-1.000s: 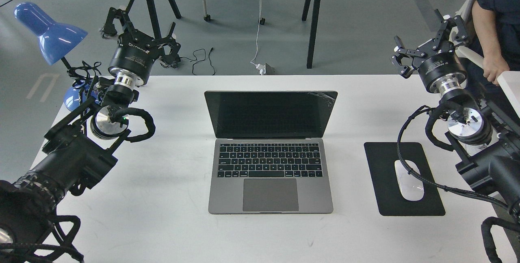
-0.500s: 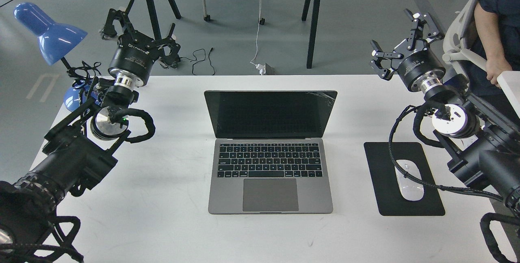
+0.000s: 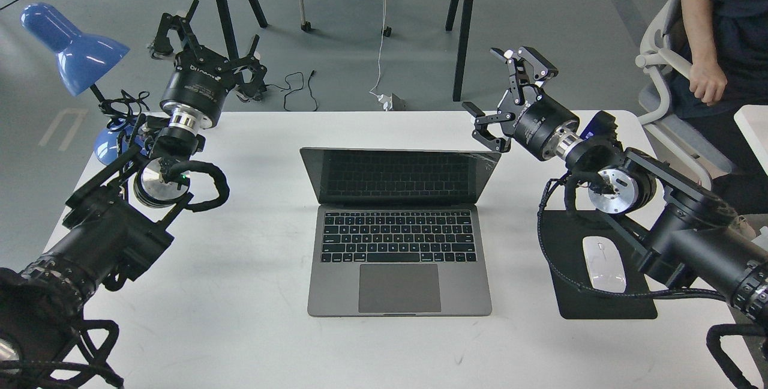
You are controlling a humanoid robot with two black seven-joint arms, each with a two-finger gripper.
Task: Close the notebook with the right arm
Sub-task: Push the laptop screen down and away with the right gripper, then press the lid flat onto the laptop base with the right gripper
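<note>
The space-grey notebook (image 3: 399, 257) lies open in the middle of the white table (image 3: 240, 317), its black screen (image 3: 399, 176) tilted forward, with the keyboard and trackpad facing me. My right gripper (image 3: 501, 101) is open, and its lower finger touches or nearly touches the top right corner of the lid. The right arm (image 3: 678, 227) reaches in from the right edge. My left gripper (image 3: 207, 35) is open and empty at the table's far left, well away from the notebook.
A black mouse pad (image 3: 576, 302) with a white mouse (image 3: 603, 263) lies right of the notebook, under the right arm. A blue desk lamp (image 3: 72, 47) stands at the far left. A seated person (image 3: 720, 35) is at the far right.
My right arm has swung left from the table's right edge to the lid's top right corner. The lid has tipped forward, so the screen shows shorter. The left arm has not moved.
</note>
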